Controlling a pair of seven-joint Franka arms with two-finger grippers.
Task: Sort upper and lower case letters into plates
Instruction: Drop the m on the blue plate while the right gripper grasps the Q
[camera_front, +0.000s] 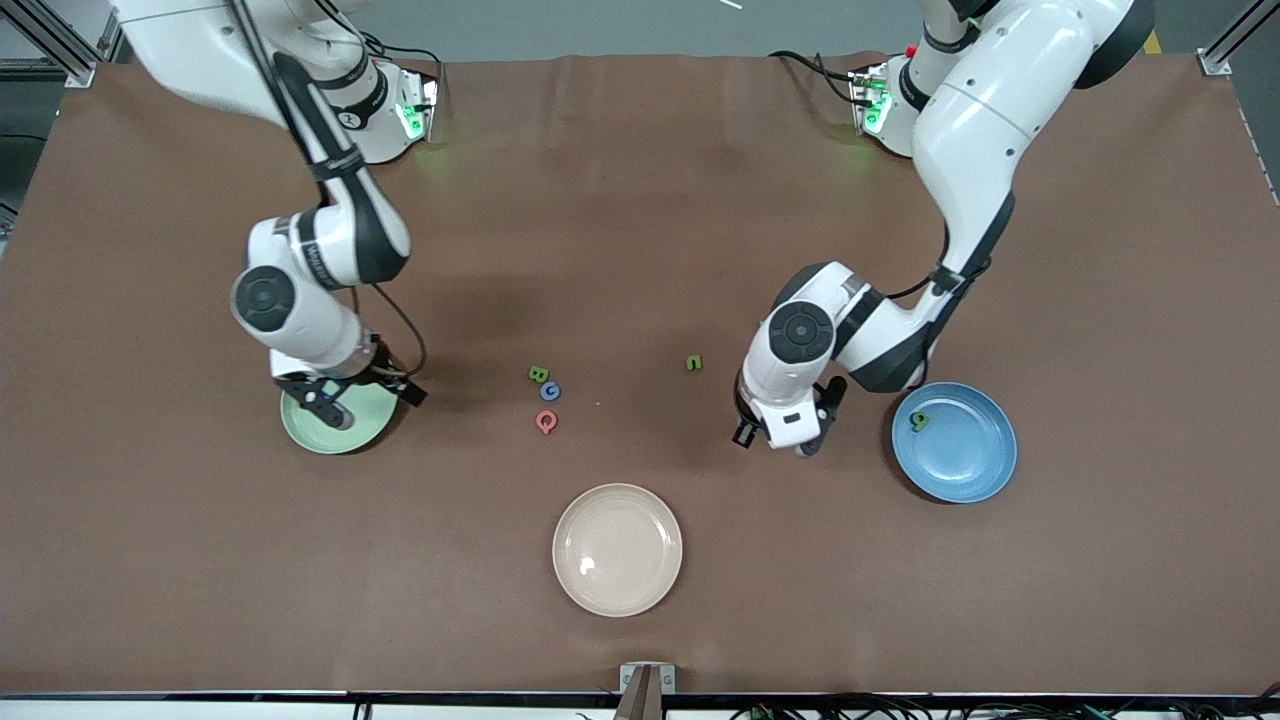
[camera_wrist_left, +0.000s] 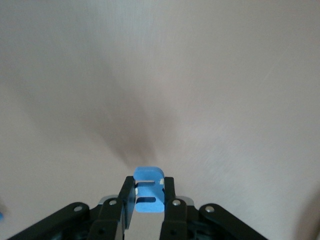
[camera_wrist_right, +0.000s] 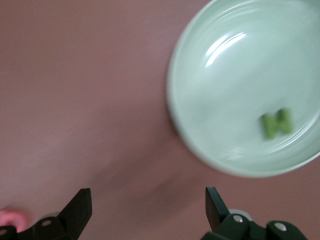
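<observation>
My left gripper (camera_front: 788, 440) hangs low over the bare table between the green n (camera_front: 694, 362) and the blue plate (camera_front: 955, 442). In the left wrist view my left gripper (camera_wrist_left: 149, 189) is shut on a small blue letter (camera_wrist_left: 148, 175), pinched flat between its fingers. A green p (camera_front: 919, 421) lies in the blue plate. My right gripper (camera_front: 325, 402) hovers over the mint green plate (camera_front: 365, 425) and stands open (camera_wrist_right: 147, 197) with nothing in it. A green N (camera_wrist_right: 276, 123) lies in that plate (camera_wrist_right: 200, 115). Green B (camera_front: 538, 374), blue G (camera_front: 550, 391) and red Q (camera_front: 546, 421) lie together mid-table.
A cream-beige plate (camera_front: 617, 549) with nothing in it sits nearer the front camera than the letter cluster. The brown mat (camera_front: 640, 220) covers the whole table. A pink-red letter (camera_wrist_right: 9, 218) shows at the edge of the right wrist view.
</observation>
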